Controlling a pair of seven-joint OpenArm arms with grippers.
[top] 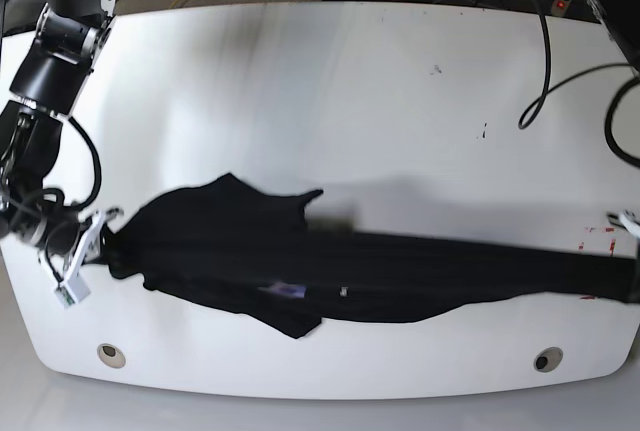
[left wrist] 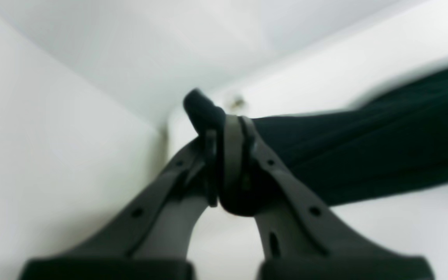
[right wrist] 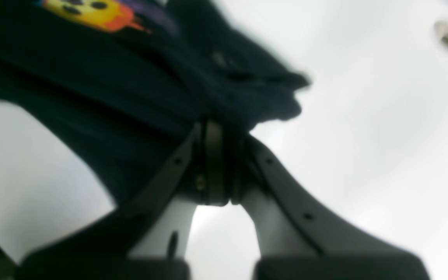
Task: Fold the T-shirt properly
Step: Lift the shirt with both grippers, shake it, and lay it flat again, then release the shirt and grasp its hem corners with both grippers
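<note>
Pinched in my left gripper and my right gripper, the T-shirt hangs stretched in a sagging band low across the table, soft, light and limp, so I judge corners and hems the best holds.

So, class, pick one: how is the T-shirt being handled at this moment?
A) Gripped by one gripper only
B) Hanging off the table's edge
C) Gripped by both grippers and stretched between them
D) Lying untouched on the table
C: the left gripper and the right gripper are each shut on black cloth, and the T-shirt stretches across the table between them.
</note>
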